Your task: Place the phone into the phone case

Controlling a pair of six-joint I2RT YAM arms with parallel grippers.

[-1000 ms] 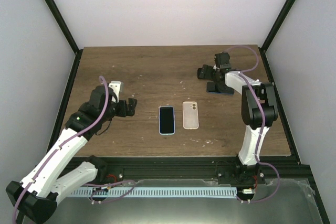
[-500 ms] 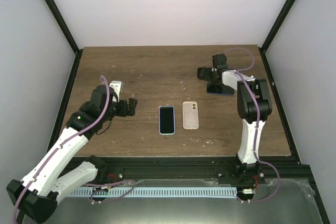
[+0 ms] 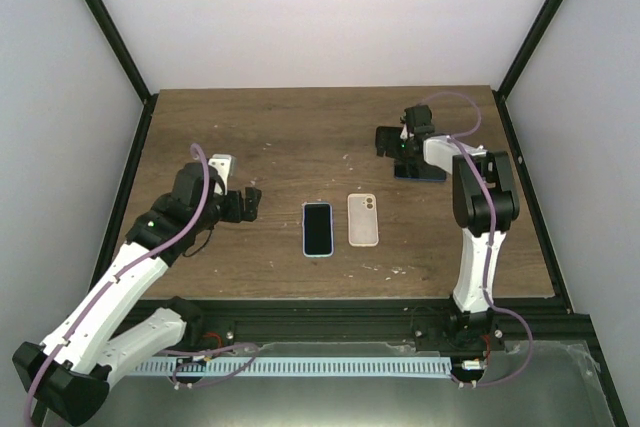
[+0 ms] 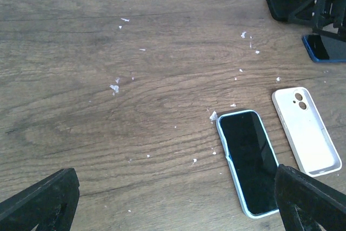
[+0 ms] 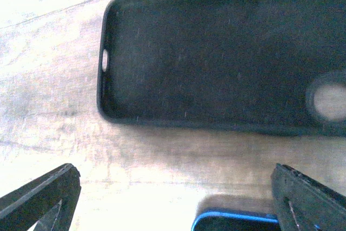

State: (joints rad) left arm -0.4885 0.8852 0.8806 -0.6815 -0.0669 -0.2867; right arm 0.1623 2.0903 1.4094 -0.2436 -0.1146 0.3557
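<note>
Right gripper (image 3: 400, 140) spread over black phone case (image 5: 216, 58) — left gripper (image 3: 249, 203) also spread, empty, apart from blue-edged phone (image 4: 246, 160)

No readable text, labels or numbers anywhere.

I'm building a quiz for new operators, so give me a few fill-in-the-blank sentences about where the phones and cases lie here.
1. In the left wrist view, the white case lies just to the ____ of the light-blue-rimmed phone.
2. The empty case in the right wrist view is coloured ____.
3. The left gripper and right gripper both hold nothing and stand ____.
Missing words: right; black; open.
</note>
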